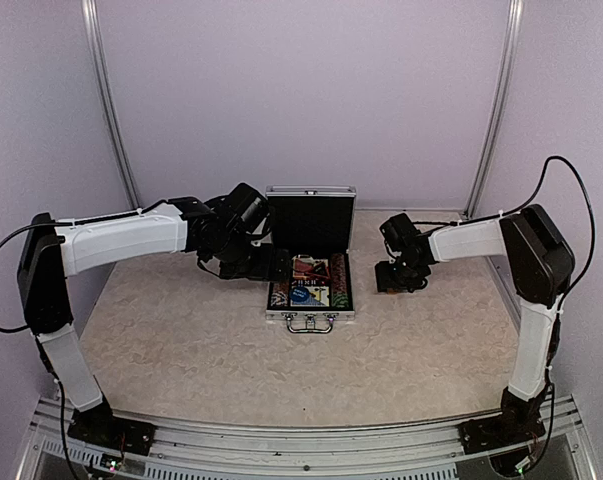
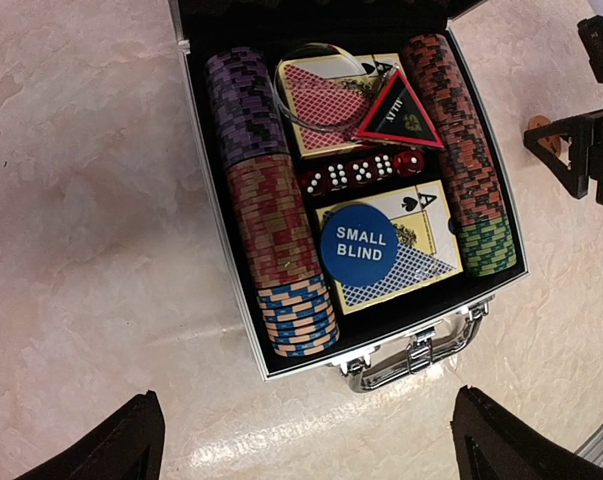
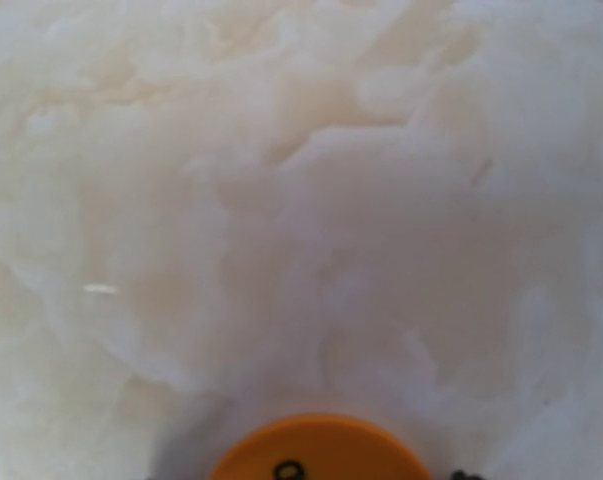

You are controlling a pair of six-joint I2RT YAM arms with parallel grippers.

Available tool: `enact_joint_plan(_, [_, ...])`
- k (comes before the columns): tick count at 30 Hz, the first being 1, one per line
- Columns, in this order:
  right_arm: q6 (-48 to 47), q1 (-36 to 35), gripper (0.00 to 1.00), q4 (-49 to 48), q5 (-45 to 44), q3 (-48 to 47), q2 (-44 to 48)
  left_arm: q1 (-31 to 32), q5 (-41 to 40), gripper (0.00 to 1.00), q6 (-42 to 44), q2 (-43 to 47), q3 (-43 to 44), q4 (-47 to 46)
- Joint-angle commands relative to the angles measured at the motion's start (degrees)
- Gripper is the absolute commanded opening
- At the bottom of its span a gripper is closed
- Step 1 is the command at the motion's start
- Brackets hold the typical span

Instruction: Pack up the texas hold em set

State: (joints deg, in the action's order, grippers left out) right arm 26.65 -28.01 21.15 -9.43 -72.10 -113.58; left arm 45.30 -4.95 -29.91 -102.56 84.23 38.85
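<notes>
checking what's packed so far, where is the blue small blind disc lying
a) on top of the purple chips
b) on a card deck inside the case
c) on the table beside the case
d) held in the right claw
b: the blue small blind disc lies flat on the near card deck inside the open case.

Case: ribbed silver metal case, open, lid up.
Chips: striped poker chips in rows along both sides.
Cards: two card decks, red dice between.
Discs: blue round disc on near deck; orange round disc outside.
</notes>
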Motion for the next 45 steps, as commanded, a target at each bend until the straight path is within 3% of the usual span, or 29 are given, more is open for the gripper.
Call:
enact_joint_plan(1, [1.4, -0.6, 0.63, 4.9, 1.0, 3.0, -0.2, -0.3, 0.1, 0.99, 0.6, 2.4, -0.9, -1.1])
enact_joint_plan(12, [1.6, -0.8, 0.63, 5.3, 0.3, 3.4, 0.3, -0.4, 0.1, 0.99, 0.6, 2.9, -1.1, -1.2])
enact_joint_plan(32, [1.5, -0.9, 0.48, 4.3, 1.3, 3.6, -0.2, -0.6, 0.0, 0.99, 0.6, 3.6, -1.5, -1.1])
enact_joint_plan(45, [0.3, -1.0, 0.48, 4.9, 0.8, 2.4, 3.0, -0.7, 0.1, 0.99, 0.6, 3.5, -1.5, -1.1])
